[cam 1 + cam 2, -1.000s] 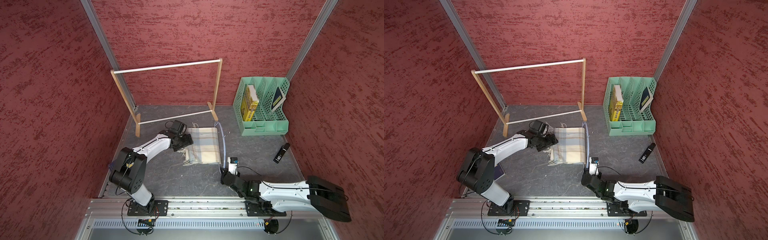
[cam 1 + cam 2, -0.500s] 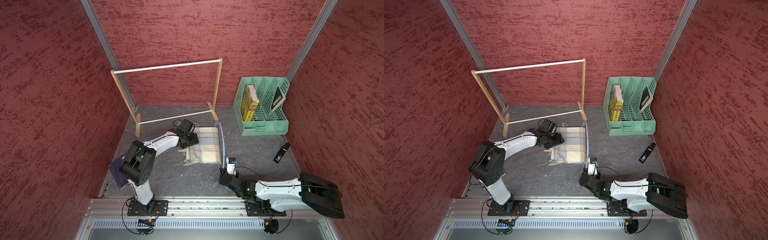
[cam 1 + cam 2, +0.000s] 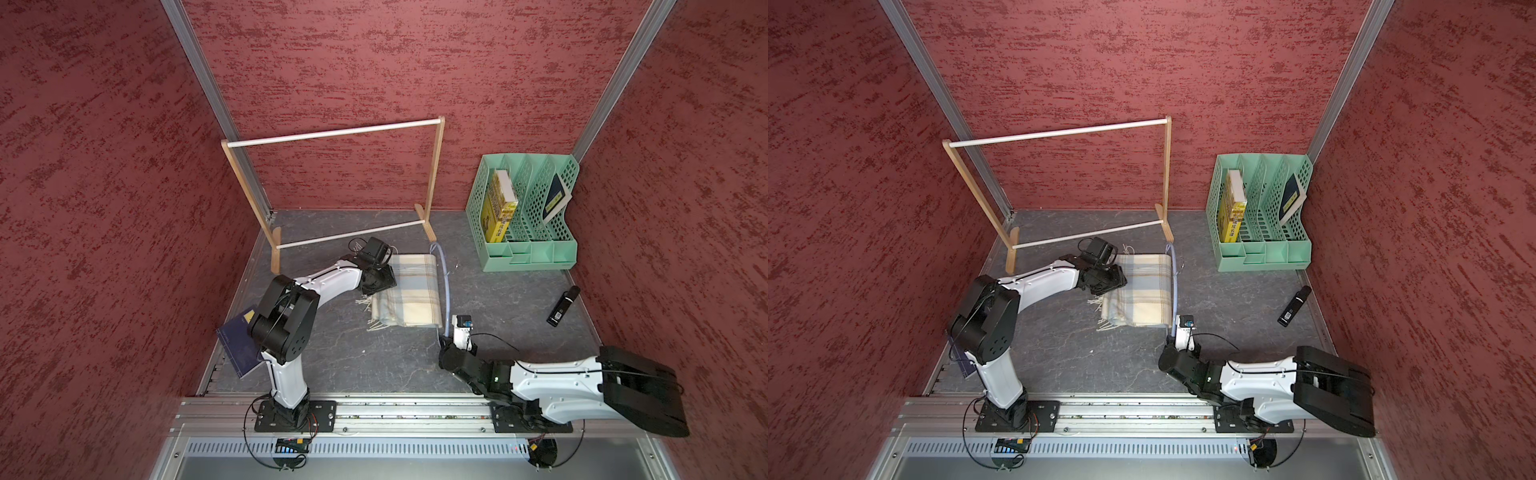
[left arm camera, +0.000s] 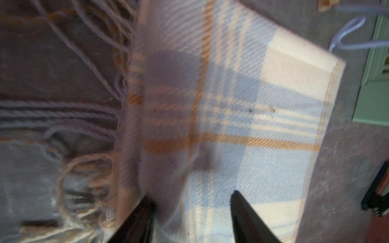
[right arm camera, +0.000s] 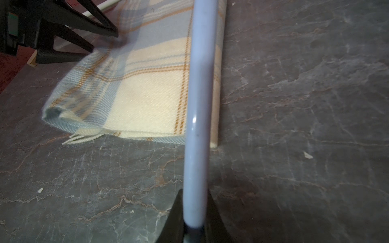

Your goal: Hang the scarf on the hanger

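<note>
The folded plaid scarf lies flat on the grey table, its fringe toward the left arm. My left gripper is down at the scarf's fringed edge. In the left wrist view its jaws stand apart, with a raised fold of the scarf between them. The pale-blue hanger runs along the scarf's right edge. My right gripper is shut on the hanger's near end, and the hanger's bar stretches away alongside the scarf.
A wooden-framed rack with white rods stands at the back. A green file organizer holding books sits at back right. A black device lies near the right wall. A dark blue book leans beside the left arm's base.
My left arm has reached further right onto the scarf's far-left edge and its jaws have narrowed. The right gripper has kept hold of the hanger, hardly moving.
</note>
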Tool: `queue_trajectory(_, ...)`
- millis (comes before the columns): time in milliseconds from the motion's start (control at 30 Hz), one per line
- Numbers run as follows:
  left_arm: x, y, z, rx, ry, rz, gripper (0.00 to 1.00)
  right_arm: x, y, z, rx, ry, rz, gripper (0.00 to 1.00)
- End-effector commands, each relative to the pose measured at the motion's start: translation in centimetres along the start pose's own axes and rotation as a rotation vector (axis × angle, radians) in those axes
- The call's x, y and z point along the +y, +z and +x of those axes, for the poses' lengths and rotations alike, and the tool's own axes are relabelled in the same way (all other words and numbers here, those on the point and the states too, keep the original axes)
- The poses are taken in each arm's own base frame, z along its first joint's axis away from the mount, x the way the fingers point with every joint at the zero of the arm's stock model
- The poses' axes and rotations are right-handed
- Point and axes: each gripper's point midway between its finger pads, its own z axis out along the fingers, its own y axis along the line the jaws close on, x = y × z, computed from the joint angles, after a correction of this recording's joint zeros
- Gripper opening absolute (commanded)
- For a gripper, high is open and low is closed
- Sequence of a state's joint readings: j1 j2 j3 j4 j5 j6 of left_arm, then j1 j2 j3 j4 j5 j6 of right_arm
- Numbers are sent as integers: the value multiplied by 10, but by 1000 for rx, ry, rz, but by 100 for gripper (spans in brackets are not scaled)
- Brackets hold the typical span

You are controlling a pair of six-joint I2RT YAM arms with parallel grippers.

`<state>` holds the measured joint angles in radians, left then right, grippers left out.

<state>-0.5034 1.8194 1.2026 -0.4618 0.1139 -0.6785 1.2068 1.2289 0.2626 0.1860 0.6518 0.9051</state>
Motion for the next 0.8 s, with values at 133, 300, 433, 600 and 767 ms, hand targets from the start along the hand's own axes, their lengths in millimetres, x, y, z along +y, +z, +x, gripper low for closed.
queue_trajectory(133,-1,12,-2,12,11,-16,6,0,1,-7,-24,9,4,0)
queue_trajectory(300,1,6,-9,-16,25,-35,0,-3,-2,-9,-33,19,8,0)
queue_trajectory(433,0,-14,-21,-67,45,-47,0,-2,-4,-11,-36,21,2,0)
queue_trajectory(600,3,-39,-36,-124,51,-48,0,7,-3,-12,-38,17,-45,0)
queue_trajectory(767,21,-39,-38,-128,42,-79,0,20,-2,-13,-40,5,-95,0)
